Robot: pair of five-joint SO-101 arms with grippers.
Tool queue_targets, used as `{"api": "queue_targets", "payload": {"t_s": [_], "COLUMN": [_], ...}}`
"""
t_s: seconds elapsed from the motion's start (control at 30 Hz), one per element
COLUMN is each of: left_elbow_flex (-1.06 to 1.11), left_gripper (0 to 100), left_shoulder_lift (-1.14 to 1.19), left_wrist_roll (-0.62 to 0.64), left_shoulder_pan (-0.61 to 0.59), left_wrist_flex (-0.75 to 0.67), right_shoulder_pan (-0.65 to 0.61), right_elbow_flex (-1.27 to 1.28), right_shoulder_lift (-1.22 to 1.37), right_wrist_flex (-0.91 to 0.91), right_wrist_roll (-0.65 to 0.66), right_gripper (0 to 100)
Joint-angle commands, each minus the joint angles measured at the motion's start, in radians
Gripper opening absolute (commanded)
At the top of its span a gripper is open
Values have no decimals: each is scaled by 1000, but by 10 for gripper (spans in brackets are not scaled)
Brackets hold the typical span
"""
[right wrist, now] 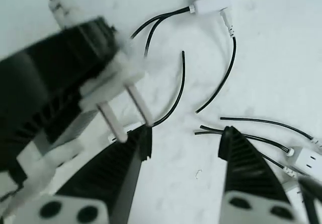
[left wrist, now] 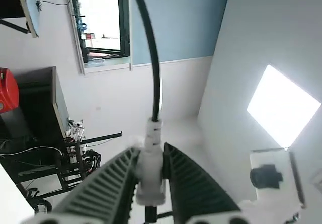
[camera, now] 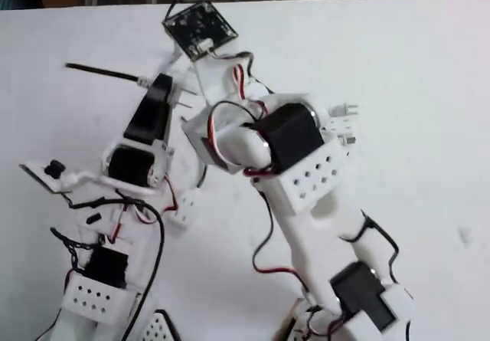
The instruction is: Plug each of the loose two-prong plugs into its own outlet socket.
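Observation:
My left gripper (left wrist: 151, 151) is shut on a white two-prong plug (left wrist: 150, 176), whose black cable (left wrist: 151, 58) runs away from it. In the high view this gripper (camera: 159, 97) hangs over the table's back left, with the plug's prongs (camera: 184, 100) pointing toward the right arm. The right wrist view shows the held plug (right wrist: 113, 78) close by, prongs bare. My right gripper (right wrist: 186, 133) is open with nothing in it, just under those prongs. Another loose white plug (right wrist: 211, 2) lies on the table, and white outlet sockets (right wrist: 308, 158) lie farther off.
Several loose black cables (right wrist: 221, 83) curl across the white table (camera: 429, 65). Small white pieces (camera: 342, 122) lie beside the right arm's elbow, and another white piece (camera: 184, 207) sits between the two arms. The arms stand close together mid-table.

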Motion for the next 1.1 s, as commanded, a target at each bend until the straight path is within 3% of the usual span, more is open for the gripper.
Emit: {"api": "queue_targets", "payload": {"t_s": [0.0, 0.43, 0.63, 1.07], "left_elbow_flex": [-2, 15, 40, 61], "left_gripper": [23, 26, 26, 26], "left_shoulder_lift": [-21, -21, -21, -19], "left_wrist_roll": [-14, -14, -15, -15], "left_shoulder_pan": [-10, 8, 96, 140], "left_wrist_flex": [-21, -21, -18, -15], "right_shoulder_pan": [-8, 110, 105, 102], "right_elbow_flex": [-114, -387, -454, -470], "right_shoulder_lift": [74, 297, 334, 338], "right_wrist_flex": [4, 4, 2, -27], "right_wrist_roll": [9, 57, 57, 86], "right_gripper": [218, 218, 219, 220]}}
